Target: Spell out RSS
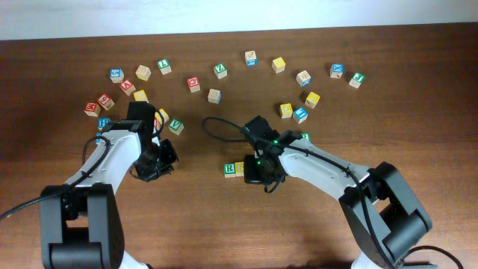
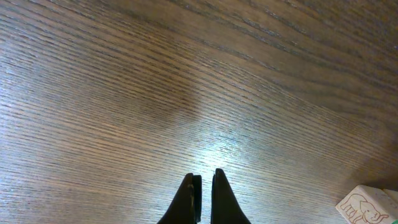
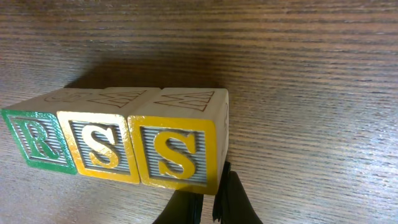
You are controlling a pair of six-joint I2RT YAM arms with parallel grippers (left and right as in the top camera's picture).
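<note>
In the right wrist view, three cubes stand touching in a row on the wood: a green R cube (image 3: 38,140), a yellow S cube (image 3: 99,146) and a second yellow S cube (image 3: 177,152). My right gripper (image 3: 211,199) is shut, its tips right beside the second S's near right corner and partly hidden by it. Overhead, the R cube (image 1: 229,169) and first S cube (image 1: 240,169) show left of the right gripper (image 1: 258,176), which covers the second S. My left gripper (image 2: 205,180) is shut and empty over bare wood, left of the row (image 1: 153,168).
Several other lettered cubes lie in an arc across the far side of the table, such as a yellow one (image 1: 278,64), a red one (image 1: 193,84) and a cluster at the left (image 1: 107,101). A pale cube (image 2: 370,205) sits close to the left gripper.
</note>
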